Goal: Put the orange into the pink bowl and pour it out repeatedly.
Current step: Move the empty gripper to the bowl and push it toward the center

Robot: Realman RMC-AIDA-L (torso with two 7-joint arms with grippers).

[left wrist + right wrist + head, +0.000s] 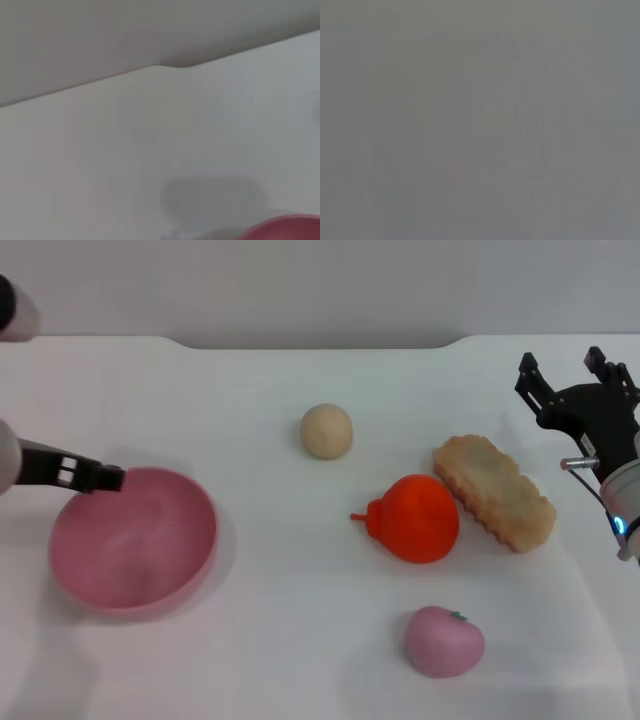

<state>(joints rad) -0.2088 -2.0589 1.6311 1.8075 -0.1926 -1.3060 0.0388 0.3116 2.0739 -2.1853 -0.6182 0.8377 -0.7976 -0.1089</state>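
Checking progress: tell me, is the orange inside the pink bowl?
No, the orange lies on the table between the cracker and the empty pink bowl.

White table (270, 530) seen across whole head view; far edge notched near centre. Pink bowl (135, 538) set on it at left, upright, opening turned straight up. Beige ball (326, 430) placed far of centre. Orange (412, 518) laid right of centre, stem nub pointed left, touching tan wavy-edged biscuit toy (494, 491) on its right. Small pink peach toy (443, 641) rested nearest, right of centre, apart from the others.
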